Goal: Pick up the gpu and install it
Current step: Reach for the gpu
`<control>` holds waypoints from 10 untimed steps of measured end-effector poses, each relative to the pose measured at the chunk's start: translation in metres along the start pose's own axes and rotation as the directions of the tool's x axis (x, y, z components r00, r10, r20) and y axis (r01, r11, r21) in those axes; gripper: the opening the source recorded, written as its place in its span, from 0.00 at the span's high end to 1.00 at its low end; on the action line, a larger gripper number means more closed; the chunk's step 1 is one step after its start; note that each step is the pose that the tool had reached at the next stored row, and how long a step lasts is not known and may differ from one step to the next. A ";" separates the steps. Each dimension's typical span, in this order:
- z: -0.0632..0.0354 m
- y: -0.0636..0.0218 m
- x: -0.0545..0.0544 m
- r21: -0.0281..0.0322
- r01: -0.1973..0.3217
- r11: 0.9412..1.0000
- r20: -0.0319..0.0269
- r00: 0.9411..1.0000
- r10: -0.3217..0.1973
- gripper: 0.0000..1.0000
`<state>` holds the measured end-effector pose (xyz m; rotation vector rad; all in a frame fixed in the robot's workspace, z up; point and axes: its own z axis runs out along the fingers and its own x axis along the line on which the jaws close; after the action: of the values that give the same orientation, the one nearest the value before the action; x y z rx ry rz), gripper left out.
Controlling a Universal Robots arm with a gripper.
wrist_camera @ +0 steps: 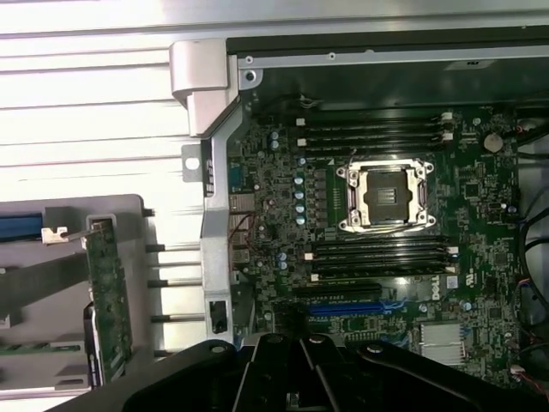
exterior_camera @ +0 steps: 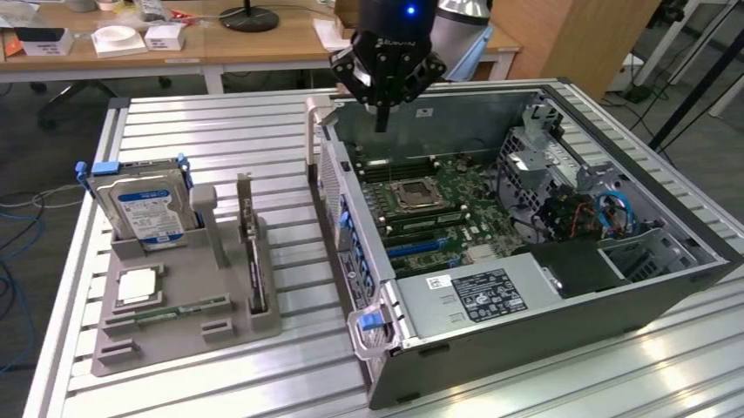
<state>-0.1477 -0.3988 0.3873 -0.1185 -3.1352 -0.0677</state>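
A lab: slatted aluminium bench (exterior_camera: 209, 139), desks (exterior_camera: 291, 42) behind.

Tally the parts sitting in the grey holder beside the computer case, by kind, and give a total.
Hard drive: 1
gpu: 1
Square silver chip: 1
Memory stick: 1
Total: 4
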 end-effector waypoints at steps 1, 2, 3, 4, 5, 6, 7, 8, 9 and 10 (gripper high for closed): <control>0.0002 -0.0001 0.001 0.000 0.000 1.000 -0.001 1.000 0.000 0.89; 0.0004 -0.0001 0.002 0.000 0.000 1.000 -0.001 1.000 0.000 0.89; 0.0005 -0.0002 0.003 0.000 0.000 1.000 -0.002 1.000 0.000 0.89; 0.0007 -0.0003 0.004 0.000 0.000 1.000 -0.002 1.000 0.000 0.89; 0.0009 -0.0004 0.005 0.000 0.000 1.000 -0.003 1.000 0.000 0.89; 0.0011 -0.0005 0.006 0.000 0.000 1.000 -0.004 1.000 0.000 0.89; 0.0013 -0.0006 0.007 0.000 0.000 1.000 -0.004 1.000 0.000 0.89; 0.0014 -0.0006 0.007 0.000 0.000 1.000 -0.005 1.000 0.000 0.89; 0.0016 -0.0007 0.008 0.000 0.000 1.000 -0.006 1.000 0.000 0.89; 0.0018 -0.0008 0.009 0.000 0.000 1.000 -0.006 1.000 0.000 0.89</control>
<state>-0.1571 -0.3988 0.3855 -0.1183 -3.1288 -0.0672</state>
